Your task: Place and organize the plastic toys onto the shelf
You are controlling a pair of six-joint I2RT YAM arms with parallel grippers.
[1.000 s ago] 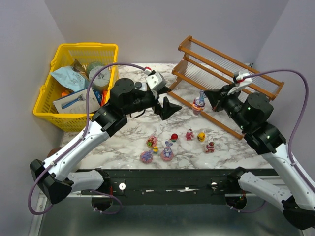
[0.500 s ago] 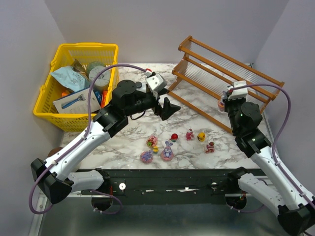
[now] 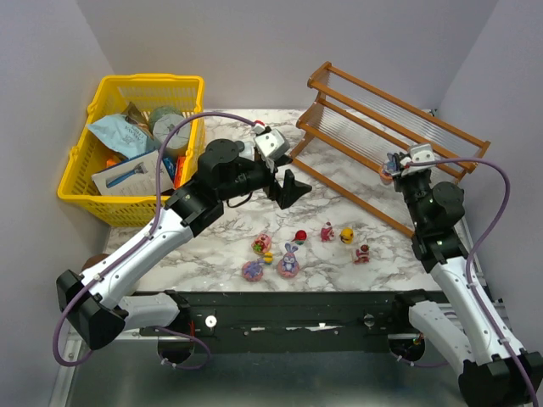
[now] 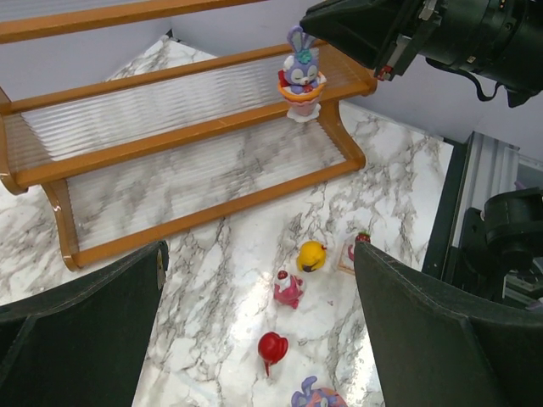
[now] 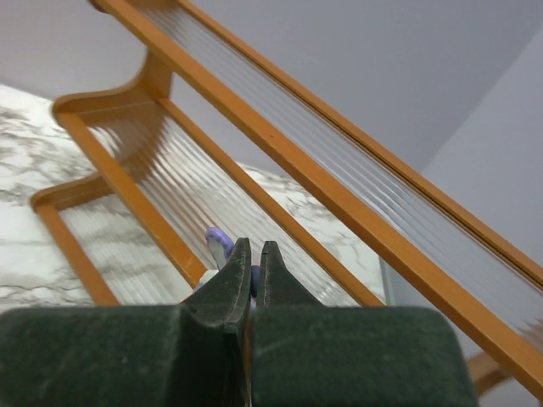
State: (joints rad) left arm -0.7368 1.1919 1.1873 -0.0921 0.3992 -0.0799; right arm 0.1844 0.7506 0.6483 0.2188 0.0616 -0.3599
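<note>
Right wrist view: bunny (image 4: 301, 76) mostly hidden behind my right gripper (image 5: 253, 248); one ear peeked past the shut fingertips, pinch unclear. It was by the shelf (image 4: 195, 127), tier unclear. Right arm stretched forward. Left gripper (image 3: 288, 185) hovered wide open, empty.

A: Which container stands at the far left of the work surface?
B: A yellow plastic mesh basket (image 3: 151, 80), set on the white, grey-veined marble tabletop (image 3: 339, 203).
A: State its visible contents.
B: A light-blue crinkled foil packet (image 3: 119, 132), a round grey-green lidded tin (image 3: 170, 120) just beside it, and a flat white-and-blue card box (image 3: 127, 175) nearer the front, all packed close together
</note>
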